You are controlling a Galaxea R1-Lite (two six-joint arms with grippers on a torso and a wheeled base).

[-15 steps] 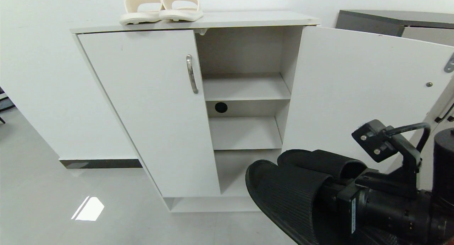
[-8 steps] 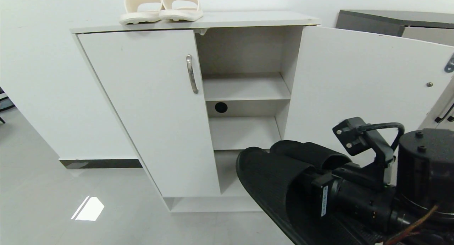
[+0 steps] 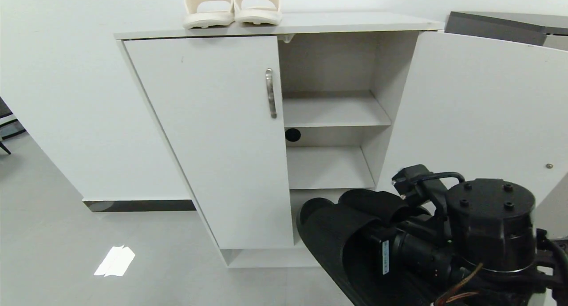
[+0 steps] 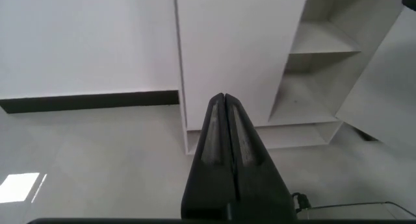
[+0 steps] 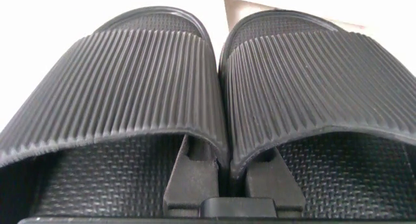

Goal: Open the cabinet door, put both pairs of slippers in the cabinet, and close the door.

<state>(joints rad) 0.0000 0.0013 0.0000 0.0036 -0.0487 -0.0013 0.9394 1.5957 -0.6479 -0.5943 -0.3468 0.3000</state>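
Two black slippers sit clamped side by side in right gripper, before cabinet w/ right door swung open. Left gripper is pinched closed, empty; cream pair rests atop cabinet.

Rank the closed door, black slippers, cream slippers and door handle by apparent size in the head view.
1. closed door
2. black slippers, enlarged by nearness to the camera
3. cream slippers
4. door handle
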